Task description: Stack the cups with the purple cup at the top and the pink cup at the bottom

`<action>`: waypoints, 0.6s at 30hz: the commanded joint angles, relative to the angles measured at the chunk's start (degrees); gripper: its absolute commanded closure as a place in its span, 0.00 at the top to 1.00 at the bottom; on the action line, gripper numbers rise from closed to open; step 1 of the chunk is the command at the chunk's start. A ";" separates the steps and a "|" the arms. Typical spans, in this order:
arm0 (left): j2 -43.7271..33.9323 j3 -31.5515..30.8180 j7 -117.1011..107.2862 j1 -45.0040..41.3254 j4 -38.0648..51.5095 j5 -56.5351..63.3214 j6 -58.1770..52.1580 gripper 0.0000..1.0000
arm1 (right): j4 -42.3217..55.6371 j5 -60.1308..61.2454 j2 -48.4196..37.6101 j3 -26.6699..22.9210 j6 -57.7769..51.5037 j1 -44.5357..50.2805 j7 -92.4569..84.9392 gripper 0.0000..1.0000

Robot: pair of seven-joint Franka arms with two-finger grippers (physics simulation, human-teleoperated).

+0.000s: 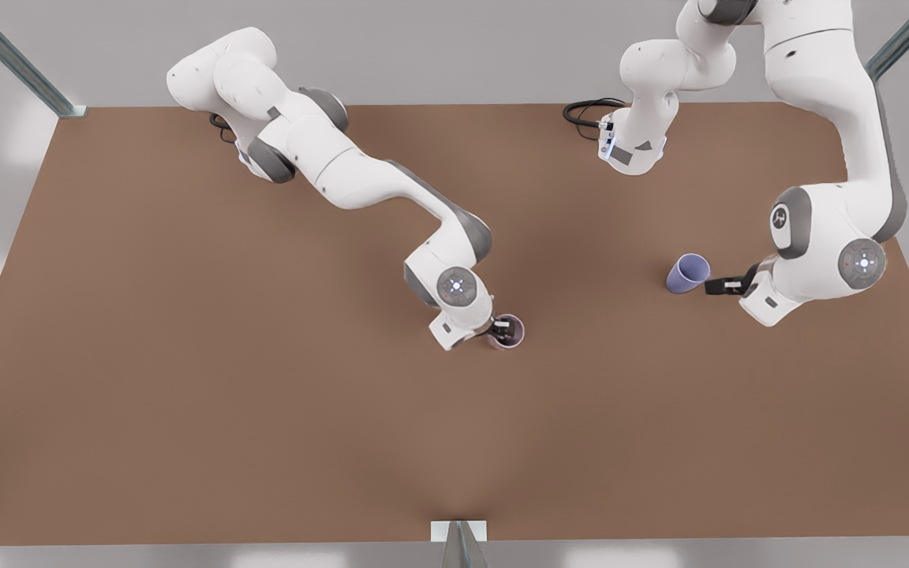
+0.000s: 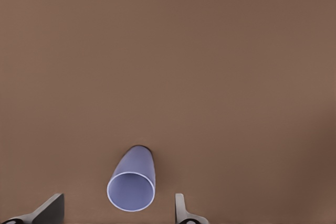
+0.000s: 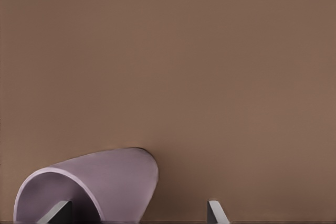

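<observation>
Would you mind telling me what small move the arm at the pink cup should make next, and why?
Probably closing the right gripper on the pink cup. In the right wrist view one open finger sits inside the rim while the other stands clear outside the wall, so nothing is pinched yet. The left gripper hovers open by the purple cup.

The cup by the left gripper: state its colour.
Periwinkle blue-lavender: the purple cup, clearest in the left wrist view.
</observation>
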 commanded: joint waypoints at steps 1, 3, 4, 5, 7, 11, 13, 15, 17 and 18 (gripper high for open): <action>-0.78 0.00 0.00 0.86 -2.01 0.09 2.16 1.00 | 0.00 0.00 -0.12 -0.02 -0.31 0.00 -0.09 1.00; -1.93 0.88 0.18 1.13 -7.12 0.44 7.98 1.00 | -0.17 -0.18 -0.29 -0.11 -0.49 0.79 0.00 1.00; -1.67 1.15 0.18 1.13 -7.48 0.44 8.77 1.00 | -0.17 -0.18 -0.29 -0.19 -0.49 0.79 -0.09 1.00; -1.31 1.23 0.18 1.13 -7.48 0.44 9.56 1.00 | -0.26 -0.35 -0.29 -0.19 -0.49 0.79 0.00 1.00; -0.79 1.23 0.18 1.13 -8.35 0.44 11.49 1.00 | -0.61 -0.53 -0.29 -0.19 -0.32 0.88 -0.09 1.00; -0.79 2.29 0.26 1.13 -15.21 0.44 21.08 1.00 | -0.61 0.00 -5.73 -0.28 -5.05 -1.39 -0.44 1.00; -0.17 2.73 2.28 2.45 -15.47 0.44 21.87 1.00 | -2.54 -0.53 -13.99 -0.37 -12.60 -7.11 -3.24 1.00; 0.01 2.73 3.69 4.12 -18.20 0.53 25.73 1.00 | -17.02 -1.05 -31.03 -0.81 -19.30 -17.39 -20.19 1.00; -0.96 2.82 3.95 4.47 -20.92 0.53 26.18 1.00 | -42.79 -2.90 -52.58 -0.98 -17.54 -27.59 -36.21 1.00; -2.28 2.82 4.74 4.56 -22.24 0.53 25.56 1.00 | -43.15 -5.18 -55.13 -1.07 -23.51 -29.88 -36.47 1.00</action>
